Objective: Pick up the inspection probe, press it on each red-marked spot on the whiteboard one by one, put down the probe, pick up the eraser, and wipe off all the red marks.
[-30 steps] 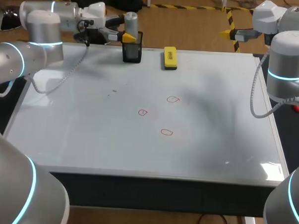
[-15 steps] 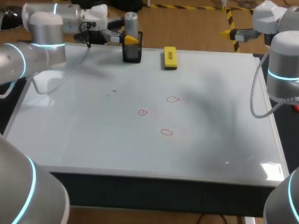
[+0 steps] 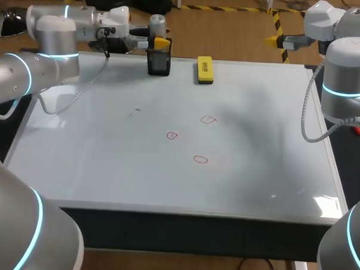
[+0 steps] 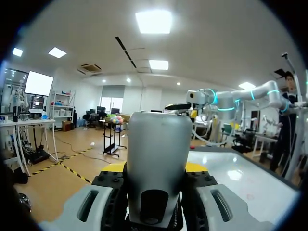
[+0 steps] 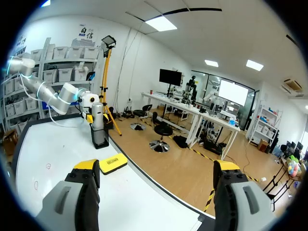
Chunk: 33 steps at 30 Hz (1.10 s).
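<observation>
Head view, whiteboard [image 3: 107, 167]: still unpressed and unwiped, so the job looks barely started.
Right gripper [image 5: 156, 168]: spread wide, empty, hanging off the far right corner.
Left gripper [image 4: 156, 168]: at the far edge, fingers apparently touching the inspection probe [image 3: 157, 23] from both sides.
Holder [image 3: 158, 63]: black, upright, near the yellow eraser [image 3: 204, 70].
Probe: standing in the holder. The step is the pick-up, and next it needs a straight lift clear.
Red marks [image 3: 209, 119]: three rings mid-board, waiting.
</observation>
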Available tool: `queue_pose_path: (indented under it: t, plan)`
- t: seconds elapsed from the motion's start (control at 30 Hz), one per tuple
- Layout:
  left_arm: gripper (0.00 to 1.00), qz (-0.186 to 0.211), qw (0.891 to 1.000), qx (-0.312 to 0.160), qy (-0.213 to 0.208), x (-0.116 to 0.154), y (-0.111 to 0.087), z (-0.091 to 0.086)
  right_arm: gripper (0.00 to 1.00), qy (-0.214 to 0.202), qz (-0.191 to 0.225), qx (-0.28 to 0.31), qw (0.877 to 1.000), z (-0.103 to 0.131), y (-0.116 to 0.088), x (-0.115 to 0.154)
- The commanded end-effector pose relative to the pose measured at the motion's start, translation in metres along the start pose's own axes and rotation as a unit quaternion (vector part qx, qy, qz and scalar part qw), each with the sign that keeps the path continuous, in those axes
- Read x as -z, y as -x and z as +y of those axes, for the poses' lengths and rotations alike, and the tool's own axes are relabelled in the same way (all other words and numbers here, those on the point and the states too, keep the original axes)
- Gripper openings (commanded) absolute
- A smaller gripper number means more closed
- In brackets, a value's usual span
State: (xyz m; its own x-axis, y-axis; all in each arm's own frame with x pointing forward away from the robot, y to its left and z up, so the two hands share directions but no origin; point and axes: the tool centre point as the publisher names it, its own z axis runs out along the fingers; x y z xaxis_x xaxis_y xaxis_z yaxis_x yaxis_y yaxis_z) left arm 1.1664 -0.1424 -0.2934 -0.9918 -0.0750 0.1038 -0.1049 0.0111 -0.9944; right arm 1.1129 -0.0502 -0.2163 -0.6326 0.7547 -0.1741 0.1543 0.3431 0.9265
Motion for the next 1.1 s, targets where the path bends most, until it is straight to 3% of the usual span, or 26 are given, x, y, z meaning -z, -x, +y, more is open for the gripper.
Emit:
queue_pose_path:
  t: [0.03,0.67,1.1]
  plan:
    - [0.00,0.000,1.000,-0.002,0.000,0.001,-0.003,0.000,1.00,-0.001,0.000,0.000,1.000,0.000,0.000,0.000]
    - [0.00,0.025,0.999,-0.020,-0.004,-0.009,-0.005,-0.036,1.00,-0.001,0.000,0.000,1.000,0.000,0.000,0.000]
    - [0.00,0.014,0.999,-0.042,0.004,-0.002,-0.002,-0.063,1.00,-0.001,0.000,0.000,1.000,0.000,0.000,0.000]
